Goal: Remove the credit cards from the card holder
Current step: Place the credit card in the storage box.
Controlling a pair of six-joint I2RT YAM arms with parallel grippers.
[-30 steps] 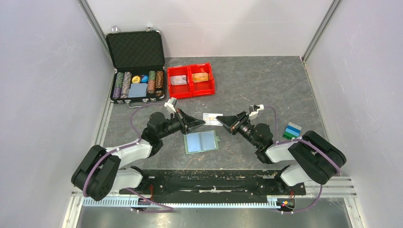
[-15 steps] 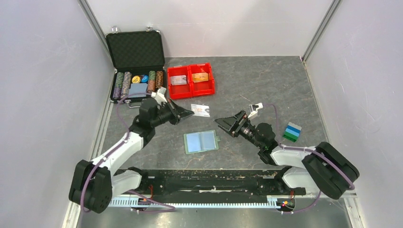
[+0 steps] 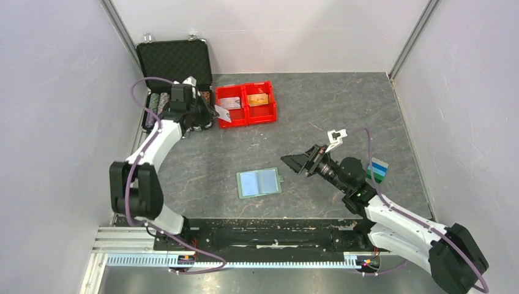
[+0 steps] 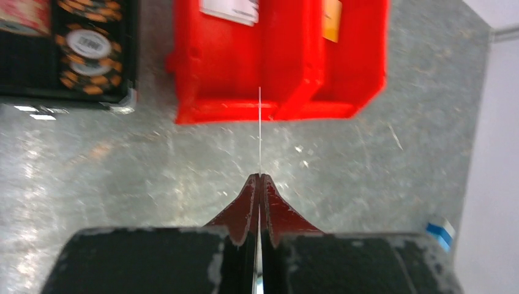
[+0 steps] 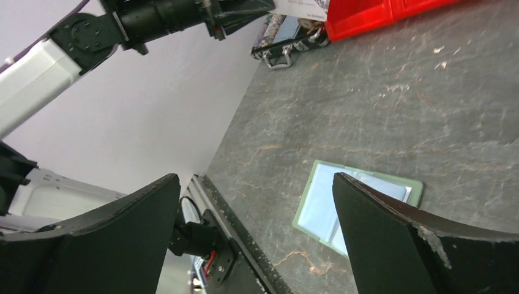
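Note:
The card holder lies open and flat on the table, its pale blue pockets facing up; the right wrist view shows the card holder between my right fingers. My left gripper is shut on a whitish credit card, held over the near left corner of the red bin. In the left wrist view the card is a thin edge-on line rising from the gripper. Inside the bin lie a whitish card and an orange card. My right gripper hovers open and holds nothing, right of the holder.
An open black poker-chip case stands left of the red bin, close to my left wrist. A blue and green block stack sits at the right, behind my right arm. Pale walls close in the table on three sides.
The right gripper opened and let go of the whitish card, then stayed about where it was. The left arm carried the card from the table's middle to the red bin.

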